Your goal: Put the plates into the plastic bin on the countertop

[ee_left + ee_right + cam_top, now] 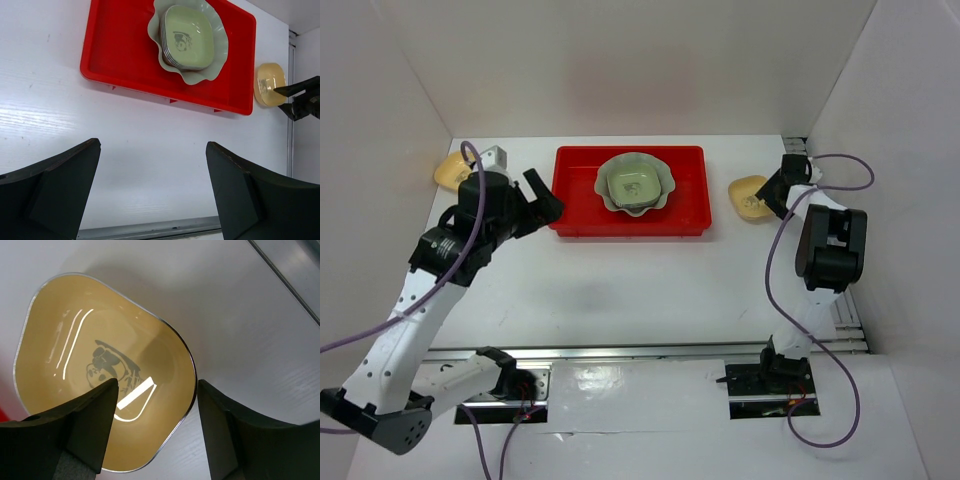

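Observation:
The red plastic bin point(578, 205) stands at the back middle of the white countertop point(640, 280). In it lies the large pale green scalloped dish point(611, 198) with a stack of small dishes in it, a green one point(636, 185) on top. One yellow dish point(449, 172) lies at the back left, another yellow dish point(746, 196) right of the bin. My left gripper point(546, 195) is open and empty, just left of the bin. My right gripper point(157, 387) is open, its jaws straddling the rim of the right yellow dish point(75, 340). The left wrist view shows the bin point(115, 55), the stack point(187, 37) and that yellow dish point(270, 84).
White walls enclose the countertop on three sides. A small grey-white block point(495, 155) sits on my left gripper. A metal rail point(650, 350) runs along the front edge. Purple cables hang from both arms.

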